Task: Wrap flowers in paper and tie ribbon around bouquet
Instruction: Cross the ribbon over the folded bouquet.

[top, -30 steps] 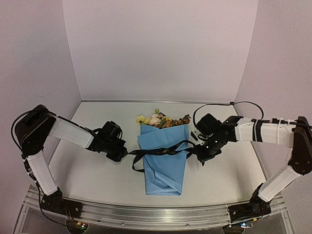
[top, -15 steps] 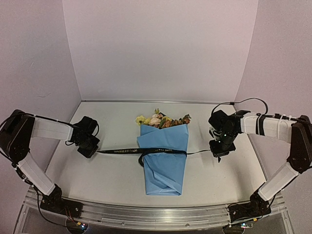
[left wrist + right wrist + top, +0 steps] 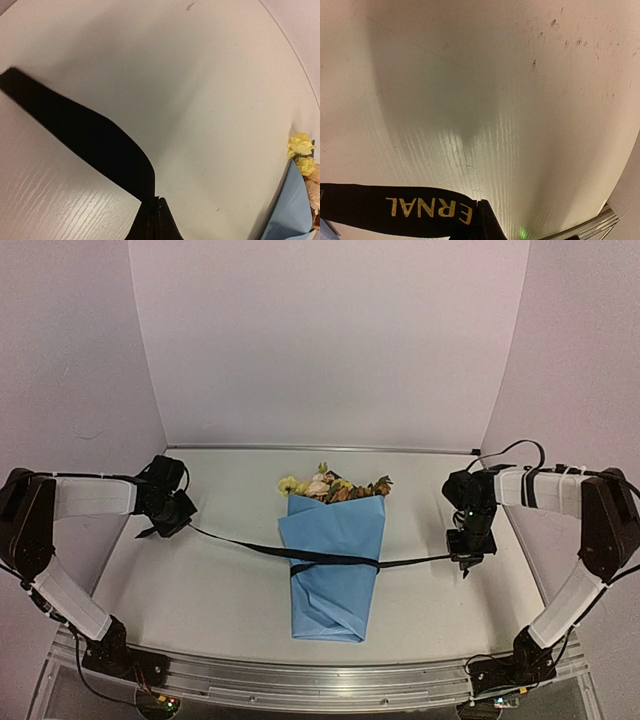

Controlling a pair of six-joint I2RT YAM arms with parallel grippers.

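light-blue paper cone bouquet (image 3: 335, 530) lies flat mid-tabletop (image 3: 200, 600), wide rim toward the far wall. yellow, pink and rust blooms of the flowers (image 3: 322, 485) show above the rim.

narrow black ribbon with pale lettering (image 3: 240, 543) crosses the cone at its waist and runs out taut to both sides, lifted clear of the tabletop near each arm.

left fingers (image 3: 176, 520) are pinched shut on the left end, well out to the far left. right fingers (image 3: 468, 556) are clamped tight on the right end, well out to the right of the cone. both wrist views show the strap leaving closed tips.

step in hand, as i read it: cinching the tie around the waist.

to do it well:
- pull both ends outward with equal force. the left strand angles toward the far side and the right runs nearly level, so an uneven tug could swing the cone.
- hold the ends low, so the band does not ride up toward the blooms.
- ease off once the paper puckers; thin sheet may tear or crush the stems.
- whether a knot is formed under the band, cannot tell.
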